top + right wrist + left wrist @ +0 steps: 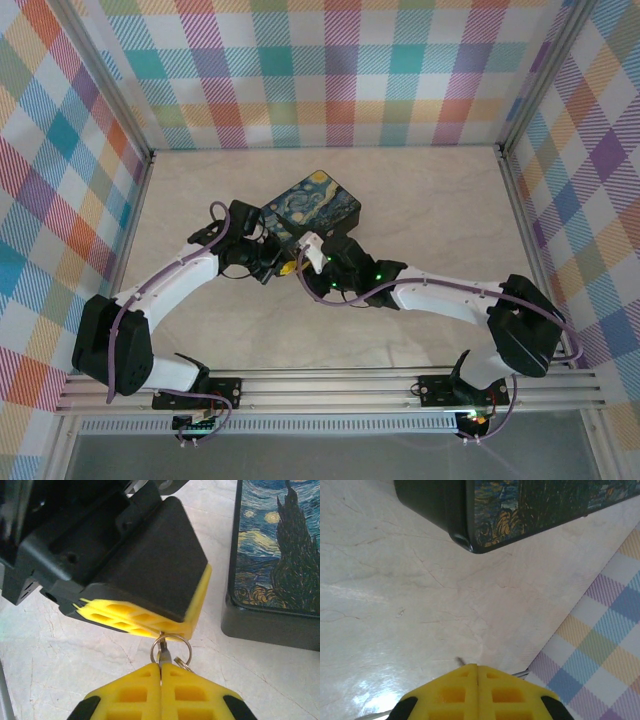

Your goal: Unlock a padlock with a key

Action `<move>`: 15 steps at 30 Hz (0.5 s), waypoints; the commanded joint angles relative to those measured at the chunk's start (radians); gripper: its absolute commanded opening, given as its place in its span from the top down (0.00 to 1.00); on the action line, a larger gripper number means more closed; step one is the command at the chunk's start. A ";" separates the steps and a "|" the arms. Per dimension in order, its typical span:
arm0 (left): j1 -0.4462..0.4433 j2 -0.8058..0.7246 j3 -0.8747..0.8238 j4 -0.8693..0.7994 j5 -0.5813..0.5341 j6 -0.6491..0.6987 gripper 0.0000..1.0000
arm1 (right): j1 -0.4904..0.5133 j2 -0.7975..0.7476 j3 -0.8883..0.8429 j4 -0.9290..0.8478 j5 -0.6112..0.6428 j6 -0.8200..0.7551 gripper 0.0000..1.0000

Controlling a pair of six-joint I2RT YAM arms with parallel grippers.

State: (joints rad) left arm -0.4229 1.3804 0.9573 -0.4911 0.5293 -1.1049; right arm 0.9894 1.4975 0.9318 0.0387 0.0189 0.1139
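Note:
The key [164, 655], thin silver metal on a split ring, hangs well above the tabletop between my two grippers. My right gripper [160, 666] is shut on its lower end, with the ring showing above the yellow fingertips. My left gripper [171, 629] is shut on the other end from above. In the left wrist view the left gripper [477, 666] has its yellow pads pressed together, and a grey tip of the key [460, 660] pokes out beside them. From above, the left gripper [279, 268] and right gripper [302, 265] meet tip to tip. The padlock is hidden.
A black box with a painted starry-night lid [312, 205] sits just behind the grippers, close to both wrists [277, 545] [520, 510]. Checked walls [60, 200] enclose the marble table [430, 210] on three sides. There is room to the right and front.

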 commanded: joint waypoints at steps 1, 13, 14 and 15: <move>0.006 -0.009 0.000 -0.015 0.015 0.016 1.00 | 0.008 0.015 0.021 -0.003 0.033 -0.002 0.91; 0.006 -0.038 0.031 0.003 -0.092 0.167 1.00 | -0.138 -0.093 -0.035 -0.056 -0.208 0.330 0.63; 0.006 -0.049 0.033 0.018 -0.105 0.188 1.00 | -0.162 -0.102 -0.043 -0.033 -0.260 0.388 0.62; 0.006 -0.056 0.039 0.025 -0.114 0.211 1.00 | -0.179 -0.106 -0.049 -0.007 -0.308 0.436 0.61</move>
State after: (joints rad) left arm -0.4229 1.3697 0.9604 -0.4938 0.4652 -0.9783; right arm 0.8551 1.4349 0.9009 -0.0017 -0.1246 0.3573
